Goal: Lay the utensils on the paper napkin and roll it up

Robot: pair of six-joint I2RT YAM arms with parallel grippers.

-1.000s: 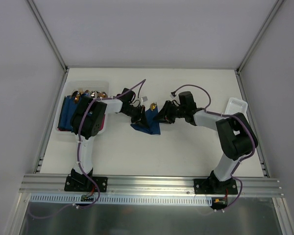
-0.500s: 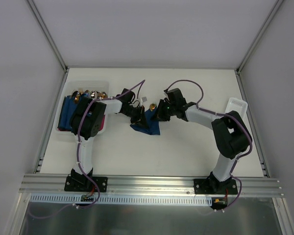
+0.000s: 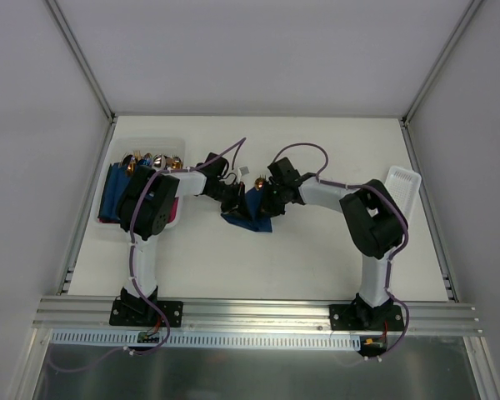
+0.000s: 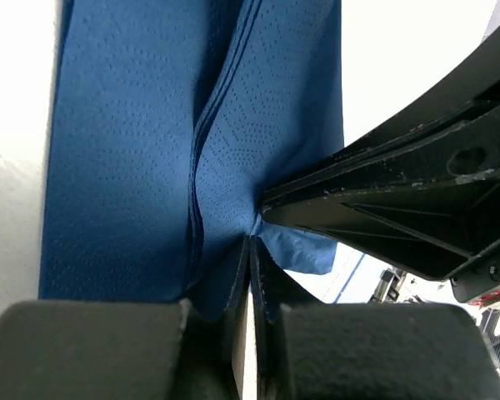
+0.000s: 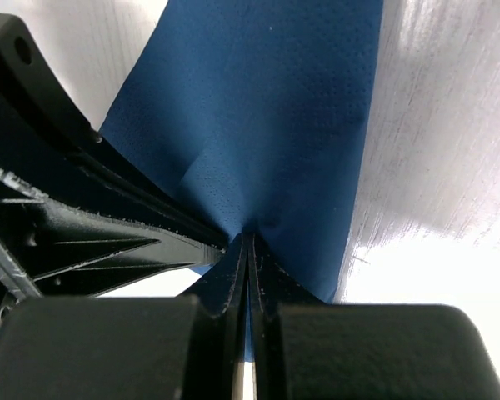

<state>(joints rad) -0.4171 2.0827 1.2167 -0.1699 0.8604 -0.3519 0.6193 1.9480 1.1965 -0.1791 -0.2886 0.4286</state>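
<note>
No legible txt — none.

paper napkin: far end cut off | utensils: mostly hidden, tiny gold tip

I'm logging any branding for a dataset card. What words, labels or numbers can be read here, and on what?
None can be read.
The thin dark blue paper napkin shows only an embossed dot pattern, no print.
The small white square item beyond it is too small to tell whether it carries text.
</note>
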